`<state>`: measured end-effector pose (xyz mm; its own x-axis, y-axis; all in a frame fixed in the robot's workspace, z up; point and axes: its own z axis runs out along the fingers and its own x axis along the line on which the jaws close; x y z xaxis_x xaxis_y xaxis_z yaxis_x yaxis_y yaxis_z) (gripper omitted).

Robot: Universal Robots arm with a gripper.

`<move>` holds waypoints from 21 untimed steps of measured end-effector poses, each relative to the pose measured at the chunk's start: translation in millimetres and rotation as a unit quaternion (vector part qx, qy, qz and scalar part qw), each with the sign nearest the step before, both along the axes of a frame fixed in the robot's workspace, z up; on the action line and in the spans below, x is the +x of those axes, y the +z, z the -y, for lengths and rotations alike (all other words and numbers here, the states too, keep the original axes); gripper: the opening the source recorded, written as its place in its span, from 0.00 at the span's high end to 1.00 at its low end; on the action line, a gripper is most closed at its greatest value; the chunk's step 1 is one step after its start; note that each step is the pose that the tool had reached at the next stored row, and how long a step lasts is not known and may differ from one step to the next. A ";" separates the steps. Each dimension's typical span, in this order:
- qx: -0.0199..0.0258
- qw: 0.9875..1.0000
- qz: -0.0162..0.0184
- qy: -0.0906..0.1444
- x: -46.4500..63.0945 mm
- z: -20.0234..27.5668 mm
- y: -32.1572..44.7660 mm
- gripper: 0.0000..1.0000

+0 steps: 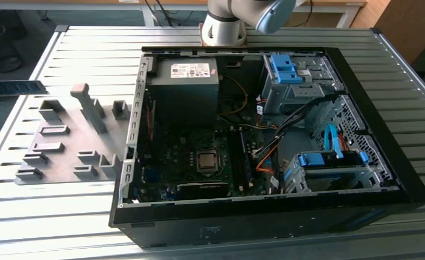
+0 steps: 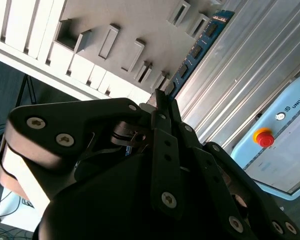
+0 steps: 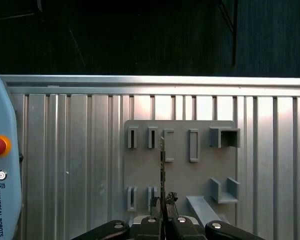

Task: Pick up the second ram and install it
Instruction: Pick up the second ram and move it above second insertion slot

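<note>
The tool (image 3: 163, 203) is clenched on the ram (image 3: 162, 160), with its two dark fingers (image 3: 151, 220) pinching one end of the strip. In the first wrist view the ram shows edge-on as a thin line running out from the fingertips. In the second wrist view its blue face shows a row of dark chips.

In the exterior view the ram (image 1: 21, 86) is at the far left edge of the frame, in the upper half. It lies roughly level there and is apart from the grey plate (image 1: 67, 162) lower in the frame. That plate lies on the ribbed metal worktop (image 1: 75, 49), carries raised grey blocks and slots, and is just beside the open computer case (image 1: 136, 211) to its right. The arm's base (image 1: 223, 27) stands at the top centre, behind the case.

A pale pendant (image 2: 285, 150) with a red button (image 2: 262, 137) lies on the worktop, and it shows in both wrist views.
</note>
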<state>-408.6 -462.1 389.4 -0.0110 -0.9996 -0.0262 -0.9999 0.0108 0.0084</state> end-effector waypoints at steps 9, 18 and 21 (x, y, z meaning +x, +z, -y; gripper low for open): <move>0.000 1.000 0.000 0.000 0.0 0.0 6.2 0.86; 0.000 1.000 0.000 0.000 0.0 0.0 12.2 0.86; 0.000 1.000 0.000 0.000 0.0 0.0 14.0 0.86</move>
<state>-408.6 -462.2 403.4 -0.0110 -0.9996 -0.0262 -0.9999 0.0107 0.0083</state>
